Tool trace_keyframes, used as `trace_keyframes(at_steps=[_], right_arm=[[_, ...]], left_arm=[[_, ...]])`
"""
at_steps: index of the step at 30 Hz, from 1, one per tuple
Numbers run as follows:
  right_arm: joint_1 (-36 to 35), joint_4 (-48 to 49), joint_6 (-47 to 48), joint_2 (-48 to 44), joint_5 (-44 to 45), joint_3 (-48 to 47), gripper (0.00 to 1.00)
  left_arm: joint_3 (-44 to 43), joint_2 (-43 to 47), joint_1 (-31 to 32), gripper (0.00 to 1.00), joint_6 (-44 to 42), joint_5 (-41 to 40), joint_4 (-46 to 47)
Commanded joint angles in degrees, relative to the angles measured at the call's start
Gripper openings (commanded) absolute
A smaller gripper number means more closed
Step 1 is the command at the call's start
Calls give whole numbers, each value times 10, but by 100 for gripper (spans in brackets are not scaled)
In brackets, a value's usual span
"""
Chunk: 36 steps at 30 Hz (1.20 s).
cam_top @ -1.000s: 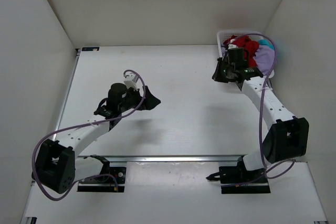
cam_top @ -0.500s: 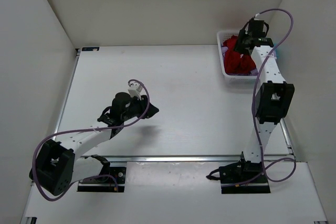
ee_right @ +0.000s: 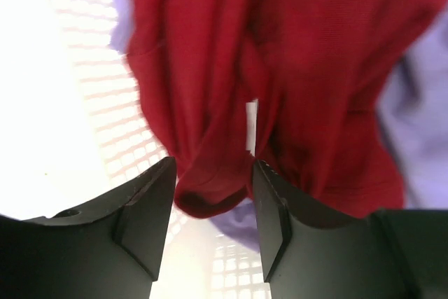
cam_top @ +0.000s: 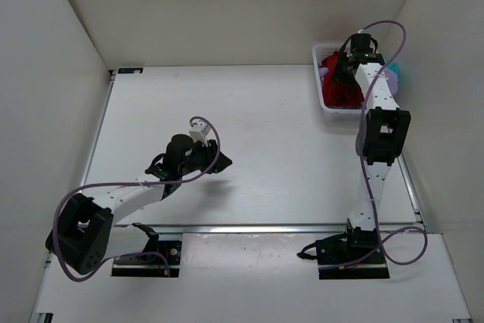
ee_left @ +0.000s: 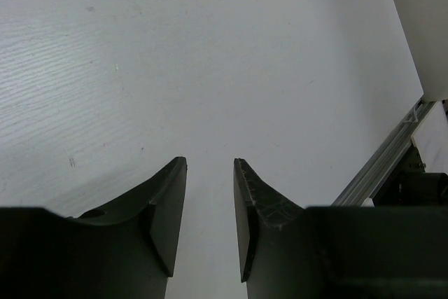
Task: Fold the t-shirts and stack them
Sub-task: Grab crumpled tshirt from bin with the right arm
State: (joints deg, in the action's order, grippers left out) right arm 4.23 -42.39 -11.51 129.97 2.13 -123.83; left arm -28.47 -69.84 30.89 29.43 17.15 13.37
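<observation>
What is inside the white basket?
A red t-shirt lies on top, lavender cloth beside and under it and teal cloth at the right edge. The right arm and the red cloth cover the rest.

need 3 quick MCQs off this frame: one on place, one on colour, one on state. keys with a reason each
1. Where are the t-shirts?
A. In the white basket at the far right of the table.
B. Spread flat at the centre.
C. Stacked by the arm bases.

2. What colour is the cloth between the fingers of the right gripper?
A. Teal.
B. Red.
C. Lavender.

3. What is the left gripper doing?
A. Shut on a shirt.
B. Open and empty over bare table.
C. Reaching into the basket.

Key:
1 A: the top view shows cloth only at the basket.
2 B: the right wrist view shows a fold of the red shirt between the fingers.
3 B: the left wrist view shows a gap between its fingers, with only table below.
</observation>
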Motion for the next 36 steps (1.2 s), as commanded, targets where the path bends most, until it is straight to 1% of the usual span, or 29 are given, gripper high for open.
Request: trace_keyframes(at_steps=[1,6,8,10,11,12,13,14,15,16,17,19,22,25,27,28,31,32,33,34,36], right_arm=[[-11,-3,12,-2,24,-29,46],[-4,-15,13,21,34,-47,47],[-1,-45,10,51,38,-72,48],[-1,-72,10,81,53,-125,47],[-4,-86,13,91,58,-147,40],[-5,-96,17,94,59,-156,30],[0,-92,12,97,61,-159,27],[0,-91,11,93,60,-156,15],[-1,-94,4,90,62,-164,6],[-3,-96,3,85,66,-169,2],[-4,-98,2,74,72,-181,0],[-13,-98,7,49,81,-191,0],[-24,-89,4,-21,81,-198,0],[-39,-77,13,-100,77,-202,0],[-77,-55,24,-170,84,-183,0],[-89,-48,32,-188,83,-174,0],[-166,20,58,-301,67,-89,0],[-182,39,63,-322,64,-70,0],[-218,71,70,-361,45,-30,0],[-251,105,78,-393,38,-14,0],[-293,141,77,-426,-4,24,0]], left_arm=[[-1,4,2,44,-6,0,13],[-1,3,3,45,-3,1,14],[-1,5,0,45,-3,3,12],[1,9,0,44,-4,-1,12],[0,12,-1,44,-5,-1,11],[1,12,0,45,-4,-2,11],[3,13,-2,44,-3,-3,12],[2,15,-1,44,-4,-3,11],[0,13,-2,44,-6,-2,12],[2,13,-1,44,-6,-1,10],[-2,14,-6,43,-4,-4,7],[-1,16,-2,43,-3,-4,3],[-18,16,-4,41,1,3,2],[-34,16,-3,42,6,0,-12],[-43,23,-10,41,13,9,-16],[-42,27,-14,42,18,10,-15],[-62,42,-29,42,29,16,-29],[-62,44,-32,42,33,18,-32],[-66,50,-43,42,43,21,-33],[-60,53,-58,42,51,24,-34],[-55,72,-86,42,70,38,-24]])
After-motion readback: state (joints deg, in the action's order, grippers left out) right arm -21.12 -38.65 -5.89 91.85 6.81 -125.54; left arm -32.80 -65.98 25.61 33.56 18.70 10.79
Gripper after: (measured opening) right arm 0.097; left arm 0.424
